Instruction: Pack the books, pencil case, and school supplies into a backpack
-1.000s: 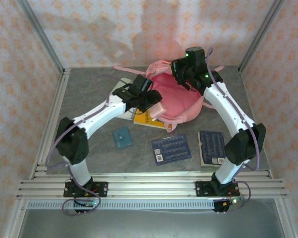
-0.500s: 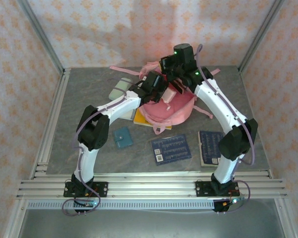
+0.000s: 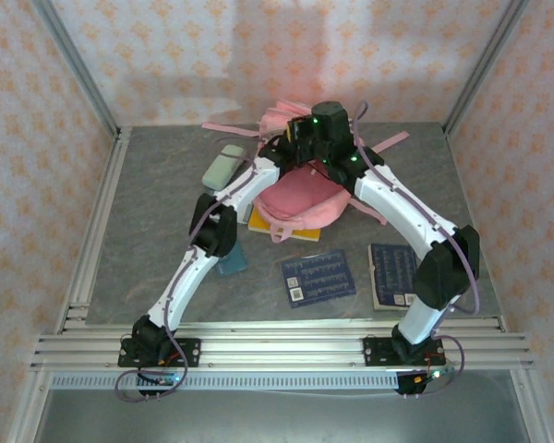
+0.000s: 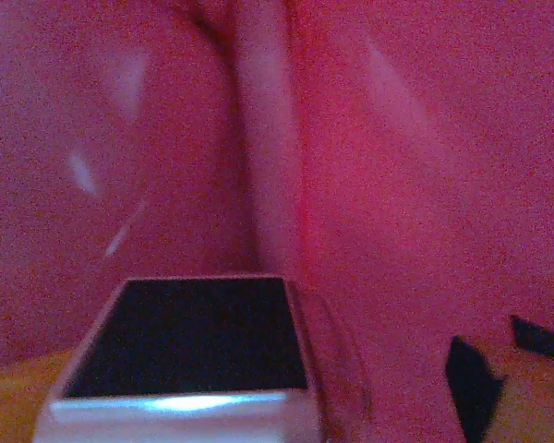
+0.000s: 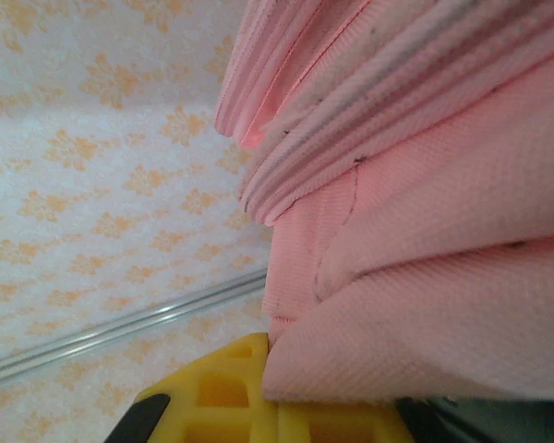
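Left arm stretched out since a second ago: left gripper (image 4: pixel 263 401) gone from near edge of backpack (image 3: pixel 300 198) into its mouth, backpack bunched farther back. Left gripper now spread wide inside pink lining, small pink gadget (image 4: pixel 189 337) with dark face lying between fingers. Right gripper (image 5: pixel 277 411) pressed together on backpack's top fabric. Pencil case (image 3: pixel 223 166) far left of backpack. Yellow book (image 3: pixel 291 231) poking from under backpack. Two navy books (image 3: pixel 319 275) front right. Teal snap case (image 3: pixel 233 261) partly under left forearm.

White arms (image 3: pixel 397 198), black joints (image 3: pixel 440 268), purple cables (image 3: pixel 197 214)

Soft even light (blurry wrist views)
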Robot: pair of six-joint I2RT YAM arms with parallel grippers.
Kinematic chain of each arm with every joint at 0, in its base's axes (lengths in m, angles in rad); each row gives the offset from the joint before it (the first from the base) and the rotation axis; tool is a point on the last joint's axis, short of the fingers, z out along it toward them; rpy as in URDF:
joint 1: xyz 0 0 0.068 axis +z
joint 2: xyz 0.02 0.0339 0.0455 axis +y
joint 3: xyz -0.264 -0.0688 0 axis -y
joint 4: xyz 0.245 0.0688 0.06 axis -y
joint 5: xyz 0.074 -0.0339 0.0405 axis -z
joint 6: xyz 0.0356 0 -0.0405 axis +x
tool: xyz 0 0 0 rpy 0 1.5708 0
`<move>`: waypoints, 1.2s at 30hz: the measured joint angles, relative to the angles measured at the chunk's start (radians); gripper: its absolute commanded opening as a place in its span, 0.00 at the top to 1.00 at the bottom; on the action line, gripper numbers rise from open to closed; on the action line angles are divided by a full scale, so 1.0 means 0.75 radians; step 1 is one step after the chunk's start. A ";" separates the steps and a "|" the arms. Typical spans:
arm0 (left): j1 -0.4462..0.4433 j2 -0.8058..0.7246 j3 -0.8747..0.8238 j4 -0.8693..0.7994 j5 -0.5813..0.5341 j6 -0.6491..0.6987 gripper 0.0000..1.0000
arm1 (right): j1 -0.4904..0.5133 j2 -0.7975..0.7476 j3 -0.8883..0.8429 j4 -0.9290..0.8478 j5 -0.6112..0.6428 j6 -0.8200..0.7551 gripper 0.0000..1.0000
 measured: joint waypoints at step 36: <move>-0.012 -1.096 -1.478 -0.048 0.454 0.568 0.01 | -0.165 0.024 -0.099 0.202 0.049 -0.151 1.00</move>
